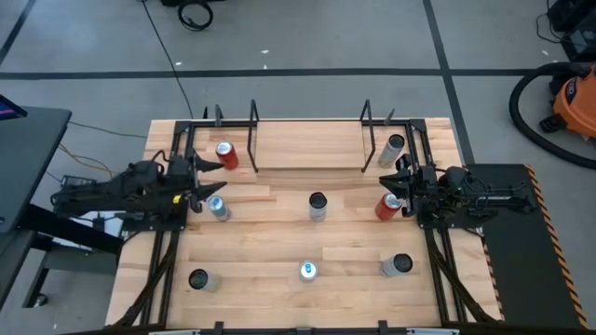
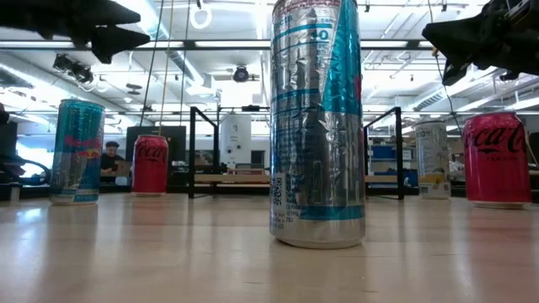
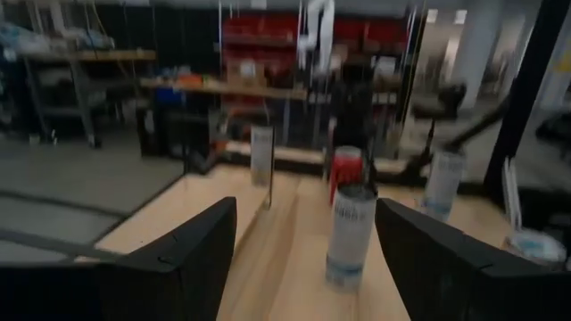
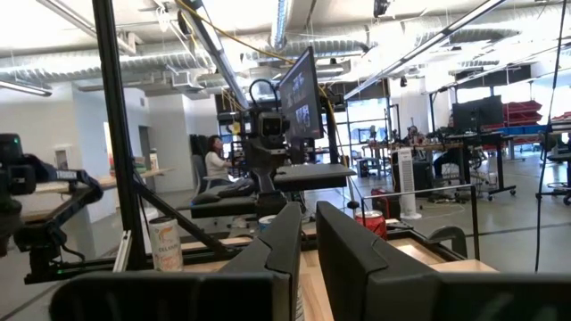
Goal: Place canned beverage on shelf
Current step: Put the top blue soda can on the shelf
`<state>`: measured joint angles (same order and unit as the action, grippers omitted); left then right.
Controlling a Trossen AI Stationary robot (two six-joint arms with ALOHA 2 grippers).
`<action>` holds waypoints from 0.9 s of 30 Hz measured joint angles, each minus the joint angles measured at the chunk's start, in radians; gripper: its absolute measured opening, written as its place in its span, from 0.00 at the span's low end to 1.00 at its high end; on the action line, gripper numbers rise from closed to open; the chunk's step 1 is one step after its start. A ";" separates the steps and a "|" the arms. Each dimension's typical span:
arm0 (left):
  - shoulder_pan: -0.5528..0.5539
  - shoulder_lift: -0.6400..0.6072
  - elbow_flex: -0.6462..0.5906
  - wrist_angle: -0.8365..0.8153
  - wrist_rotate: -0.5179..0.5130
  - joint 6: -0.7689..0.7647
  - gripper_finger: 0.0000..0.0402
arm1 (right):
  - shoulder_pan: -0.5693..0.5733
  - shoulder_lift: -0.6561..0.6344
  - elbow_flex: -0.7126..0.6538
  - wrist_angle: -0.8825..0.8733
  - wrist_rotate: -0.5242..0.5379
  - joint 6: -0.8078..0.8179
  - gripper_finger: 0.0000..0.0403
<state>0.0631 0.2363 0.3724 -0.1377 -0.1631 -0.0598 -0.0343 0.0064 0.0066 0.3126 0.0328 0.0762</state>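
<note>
Hovering released, left end effector [image 1: 207,182] over silver-blue can [image 1: 217,207] standing straight up, just below. Shelf [image 1: 307,147] up ahead. Right end effector [image 1: 399,186] clenched, empty.

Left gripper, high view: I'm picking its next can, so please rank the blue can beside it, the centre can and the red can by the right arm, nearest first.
From the left gripper:
1. Blue can, just in front of it, left side.
2. Centre can, mid-table.
3. Red can, far right, beside the right gripper.
</note>
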 joint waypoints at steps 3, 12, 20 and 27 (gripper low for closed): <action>0.000 0.052 0.082 -0.090 0.005 -0.025 0.67 | 0.000 0.000 0.000 0.000 0.000 0.000 0.12; 0.000 0.166 0.312 -0.414 0.038 -0.113 0.67 | 0.000 0.000 0.000 0.000 0.000 0.000 0.12; 0.000 0.289 0.455 -0.666 0.119 -0.199 0.67 | 0.000 0.000 0.000 0.000 0.000 0.000 0.12; 0.000 0.372 0.468 -0.763 0.123 -0.195 0.67 | 0.000 0.000 0.000 0.000 0.000 0.000 0.12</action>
<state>0.0632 0.6087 0.8402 -0.9011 -0.0398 -0.2551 -0.0343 0.0064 0.0067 0.3122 0.0330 0.0764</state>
